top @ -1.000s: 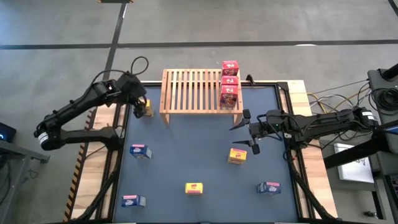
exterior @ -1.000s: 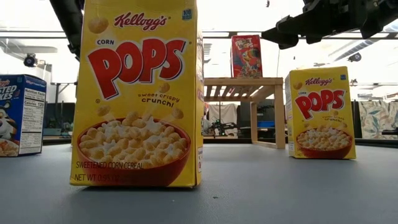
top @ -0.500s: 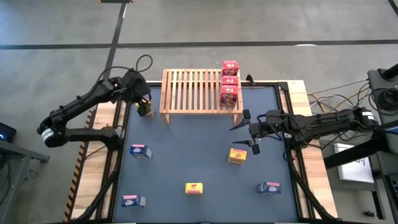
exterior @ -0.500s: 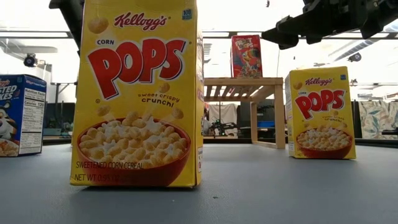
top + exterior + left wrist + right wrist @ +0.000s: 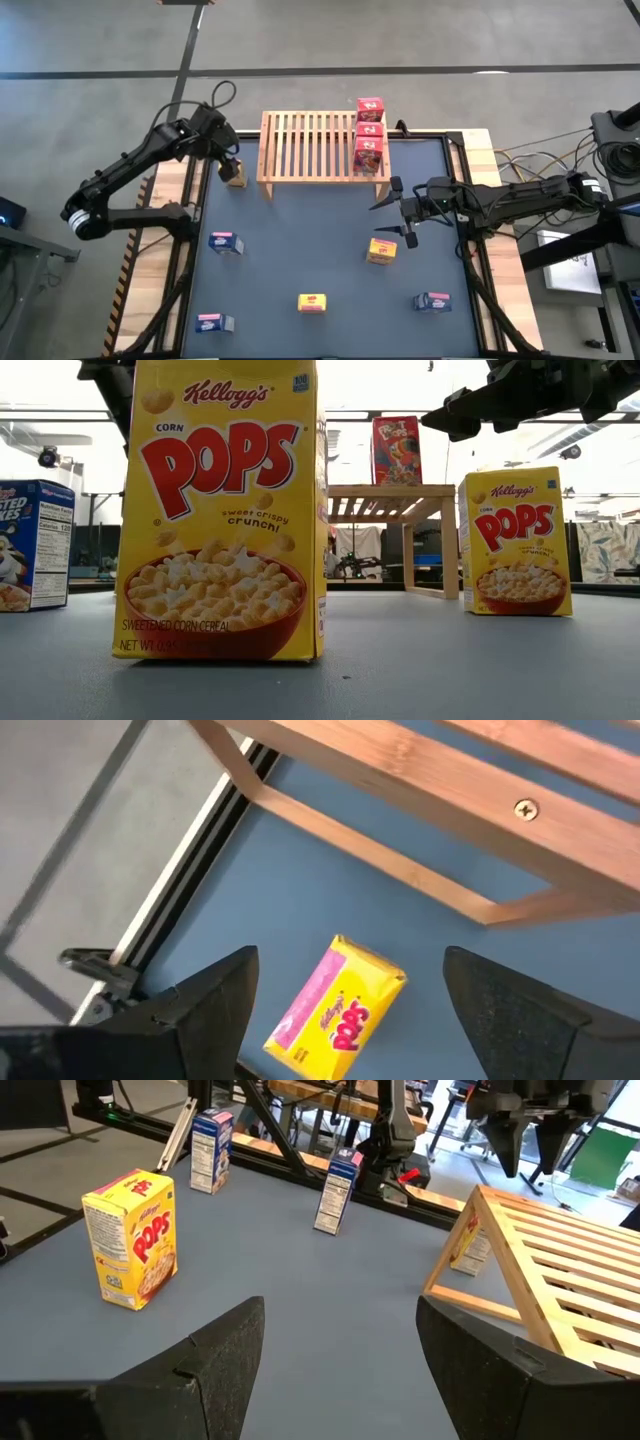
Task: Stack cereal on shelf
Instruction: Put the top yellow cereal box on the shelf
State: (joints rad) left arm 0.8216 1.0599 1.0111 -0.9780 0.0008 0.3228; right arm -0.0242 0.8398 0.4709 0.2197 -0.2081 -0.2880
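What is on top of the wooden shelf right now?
Three red cereal boxes sit in a row along one end of the shelf; the remaining slats are bare. Whether anything lies under the shelf is hidden from above.

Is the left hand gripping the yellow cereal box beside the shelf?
No. The left hand is open above the yellow box, its fingers clear of it on both sides.

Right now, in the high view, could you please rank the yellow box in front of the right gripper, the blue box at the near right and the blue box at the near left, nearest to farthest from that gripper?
Measured from the right gripper:
1. Yellow box, just in front of it, towards the near edge.
2. Blue box, near right corner.
3. Blue box, near left corner, across the table.
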